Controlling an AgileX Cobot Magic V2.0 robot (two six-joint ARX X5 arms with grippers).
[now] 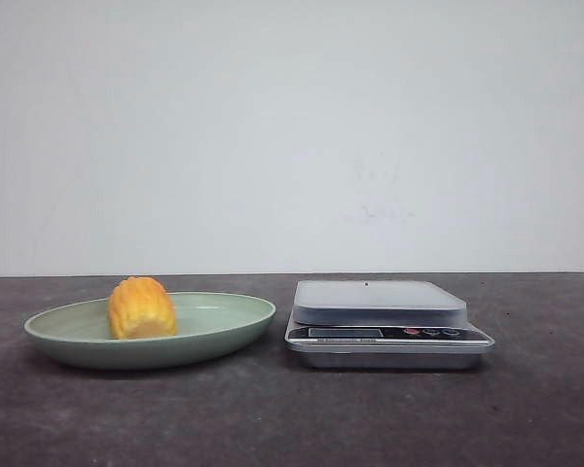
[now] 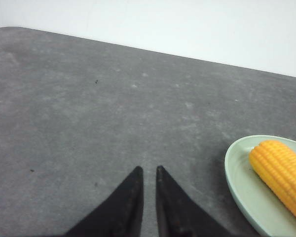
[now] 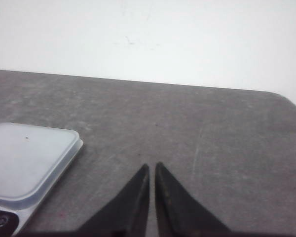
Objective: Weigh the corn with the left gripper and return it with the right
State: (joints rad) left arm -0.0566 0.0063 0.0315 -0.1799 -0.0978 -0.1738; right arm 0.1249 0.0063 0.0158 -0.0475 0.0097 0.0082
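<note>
The left gripper (image 2: 149, 170) hovers over bare worktop (image 2: 89, 123), its fingers drawn nearly together and grasping nothing. The corn (image 2: 281, 173) lies on its side in the green plate (image 2: 237, 182), off to the gripper's right and slightly ahead, well apart from it.

To pick it up well, the gripper likely needs to spread its fingers, swing right over the plate, and close across the cob's ribbed width rather than its length, clearing the rim.

The right gripper (image 3: 152, 165) is likewise nearly closed and empty, with the scale (image 3: 29, 158) to its left.

Count: one corn, one plate, one scale, two grippers.
</note>
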